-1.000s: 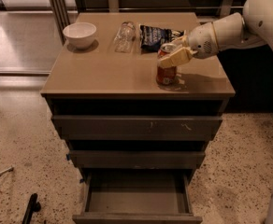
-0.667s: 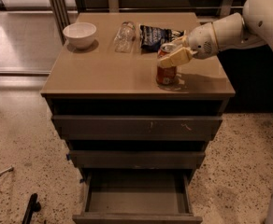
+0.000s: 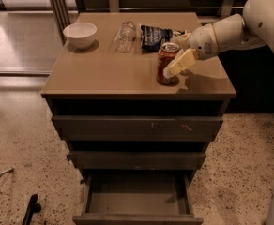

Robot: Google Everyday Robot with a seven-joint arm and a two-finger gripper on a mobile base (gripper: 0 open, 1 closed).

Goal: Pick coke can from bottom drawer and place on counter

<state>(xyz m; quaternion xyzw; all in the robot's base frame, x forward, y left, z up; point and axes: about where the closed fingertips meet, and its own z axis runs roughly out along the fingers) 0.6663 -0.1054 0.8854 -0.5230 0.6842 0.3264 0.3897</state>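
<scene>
The coke can (image 3: 163, 62) is stood upright on the bench (image 3: 104, 69) near its front edge, beside the open claw (image 3: 172, 65). If the claw is withdrawn carelessly, the can could be tipped or dragged off.

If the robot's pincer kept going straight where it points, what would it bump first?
Probably the soda can, standing on the counter right in front of the pincer. Depth is hard to judge.
</scene>
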